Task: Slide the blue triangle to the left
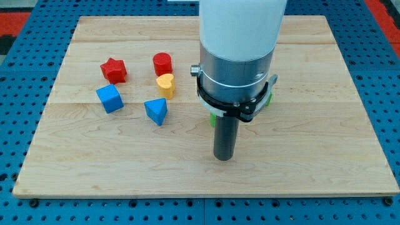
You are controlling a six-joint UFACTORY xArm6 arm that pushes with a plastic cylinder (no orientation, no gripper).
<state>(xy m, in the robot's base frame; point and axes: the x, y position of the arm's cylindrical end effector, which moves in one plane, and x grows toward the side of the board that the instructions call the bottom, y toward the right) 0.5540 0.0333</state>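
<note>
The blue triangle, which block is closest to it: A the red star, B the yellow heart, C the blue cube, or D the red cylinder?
B: the yellow heart sits just above the blue triangle toward the view's top, nearer than any other block; my tip is off to the view's right.

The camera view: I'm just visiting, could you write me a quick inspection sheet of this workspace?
Surface: pale wooden board on a blue perforated base.
Job's things: blue triangle, left of centre; my tip stands to the view's right of it, apart.
Clutter: red star, red cylinder-like block, yellow heart, blue cube; green pieces mostly hidden behind the arm.
Grippers: no pincer, only a dark rod.
Cables: nothing seen.
Surroundings: red patches at the top corners.
</note>
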